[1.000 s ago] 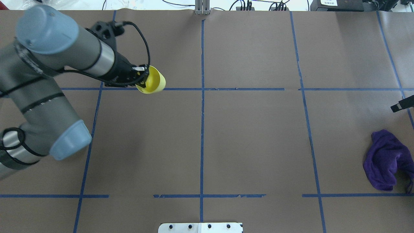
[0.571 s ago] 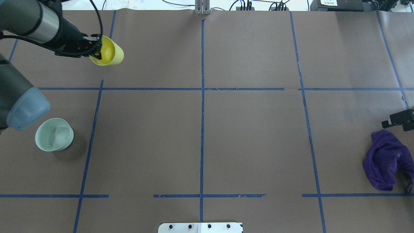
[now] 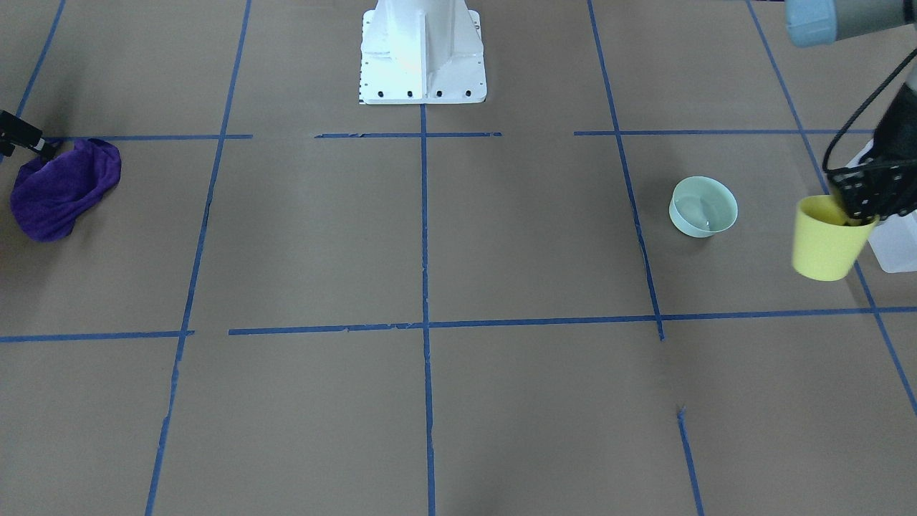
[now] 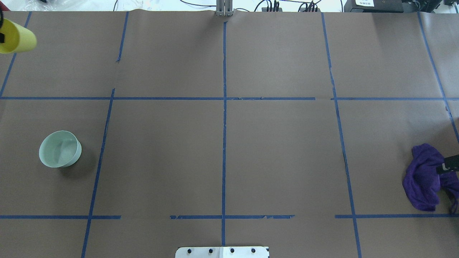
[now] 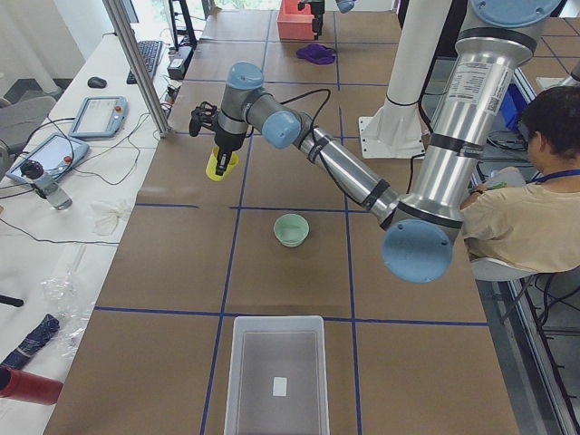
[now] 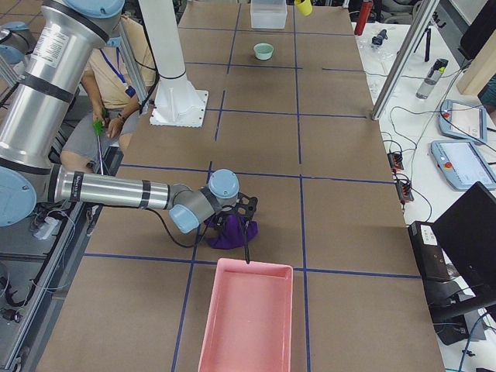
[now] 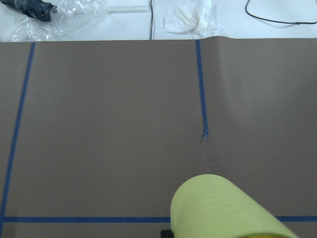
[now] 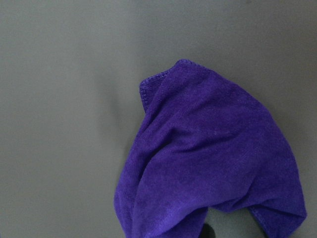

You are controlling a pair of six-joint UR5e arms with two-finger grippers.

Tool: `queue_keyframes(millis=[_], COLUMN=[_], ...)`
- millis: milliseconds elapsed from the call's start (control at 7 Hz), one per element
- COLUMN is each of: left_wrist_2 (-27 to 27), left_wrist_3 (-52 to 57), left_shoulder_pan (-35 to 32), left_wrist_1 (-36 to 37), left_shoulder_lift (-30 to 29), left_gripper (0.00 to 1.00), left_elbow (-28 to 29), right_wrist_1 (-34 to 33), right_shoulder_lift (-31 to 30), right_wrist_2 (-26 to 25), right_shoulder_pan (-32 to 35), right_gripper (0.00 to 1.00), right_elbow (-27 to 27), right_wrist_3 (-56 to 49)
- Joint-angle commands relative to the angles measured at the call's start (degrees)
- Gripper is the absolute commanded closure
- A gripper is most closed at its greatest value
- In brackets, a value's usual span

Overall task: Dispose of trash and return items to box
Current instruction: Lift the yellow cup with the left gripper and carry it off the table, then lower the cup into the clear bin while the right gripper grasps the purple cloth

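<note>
My left gripper (image 3: 854, 212) is shut on the rim of the yellow cup (image 3: 825, 244) and holds it tilted above the table. The cup also shows at the overhead view's left edge (image 4: 17, 39) and in the left wrist view (image 7: 223, 208). The mint-green bowl (image 4: 60, 149) stands upright on the table, apart from the cup. The frosted box (image 5: 276, 372) stands at the table's left end, empty but for a small label. My right gripper (image 4: 448, 167) hangs over a purple cloth (image 4: 423, 179); its fingers are open.
A pink tray (image 6: 248, 318) lies at the table's right end, next to the purple cloth. The white robot base (image 3: 423, 54) stands at the table's near edge. A person (image 5: 521, 217) sits beside the robot. Blue tape lines cross the brown table.
My left arm has swung the yellow cup toward the table's far left, reaching the overhead view's edge and uncovering the bowl. My right gripper has moved toward the robot onto the purple cloth.
</note>
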Motion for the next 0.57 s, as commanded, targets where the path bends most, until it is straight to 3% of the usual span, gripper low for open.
queue_keyframes(millis=[0,143,286,429], left_wrist_2=[-0.3,-0.3,-0.3,-0.3], left_wrist_3=[17.3,23.7,27.3,27.6], left_shoulder_pan=[-7.8,-9.2,-10.6,-12.0], left_wrist_1=[-0.5,-0.7,-0.8,-0.8], left_shoulder_lift=[7.8,10.0,12.6,14.3], left_gripper=[1.0,1.0,1.0,1.0], left_elbow=[-0.3,0.2,0.3,-0.1], right_wrist_1=[0.0,0.1,1.0,1.7], right_shoulder_lift=[3.1,4.6,4.2,3.9], right_wrist_2=[-2.3,-2.8,-3.0,-2.7], right_shoulder_pan=[-4.0,-4.5,-4.4,-4.5], right_gripper=[0.0,0.1,0.99,1.0], right_elbow=[-1.9,-3.5,-4.1,-4.1], right_wrist_3=[1.5,1.5,0.9,0.7])
